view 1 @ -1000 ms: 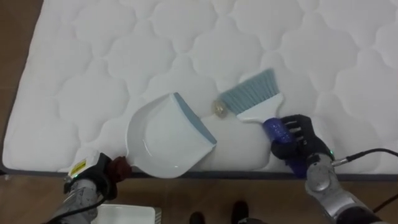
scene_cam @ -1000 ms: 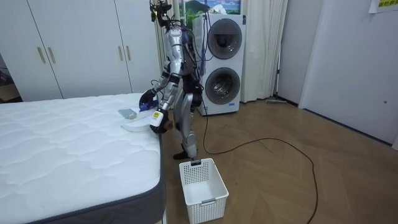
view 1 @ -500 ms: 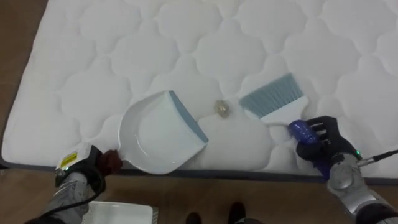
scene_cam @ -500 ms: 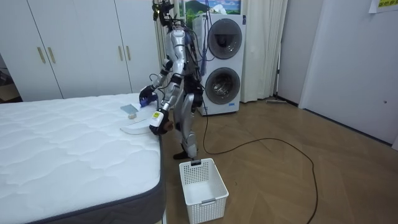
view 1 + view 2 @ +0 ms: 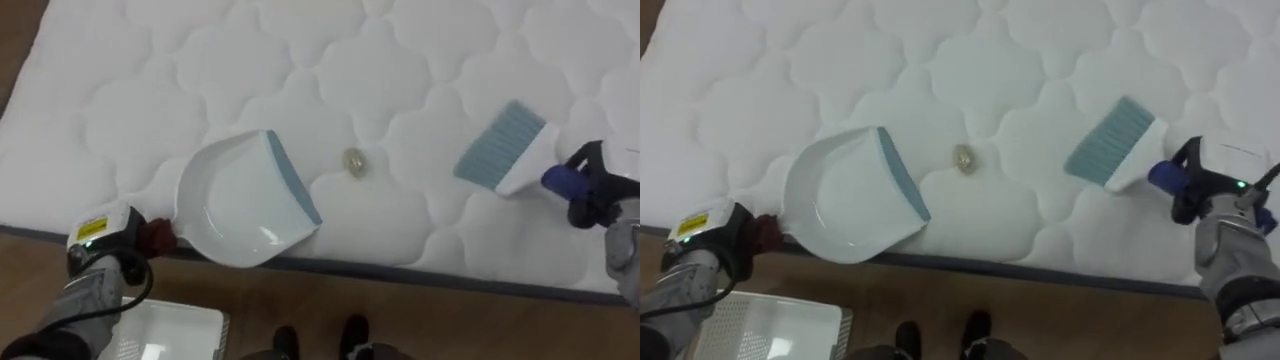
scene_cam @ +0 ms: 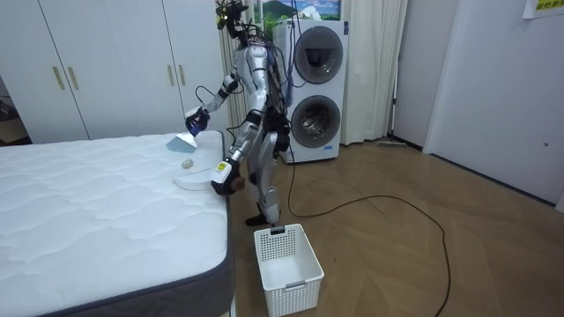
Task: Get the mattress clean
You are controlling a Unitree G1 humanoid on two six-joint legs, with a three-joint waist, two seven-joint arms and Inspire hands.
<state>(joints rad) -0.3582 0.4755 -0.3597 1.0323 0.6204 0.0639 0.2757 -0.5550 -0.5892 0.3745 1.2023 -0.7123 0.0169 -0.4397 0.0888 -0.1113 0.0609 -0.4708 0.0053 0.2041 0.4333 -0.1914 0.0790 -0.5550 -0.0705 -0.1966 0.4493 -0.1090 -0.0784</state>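
I note: left hand (image 5: 102,240) clasped round the handle of the dustpan (image 5: 240,200), which lies at the near edge of the bed (image 5: 400,60). Right hand (image 5: 600,197) gripping the brush (image 5: 505,148) above it. Small scrap (image 5: 354,160) lying between them.

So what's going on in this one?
The robot stands at the edge of the mattress, set up to sweep. Its left hand grips a dustpan resting near that edge, and its right hand holds a brush off to the right. A small scrap lies between them, touching neither. A basket sits on the floor nearby.
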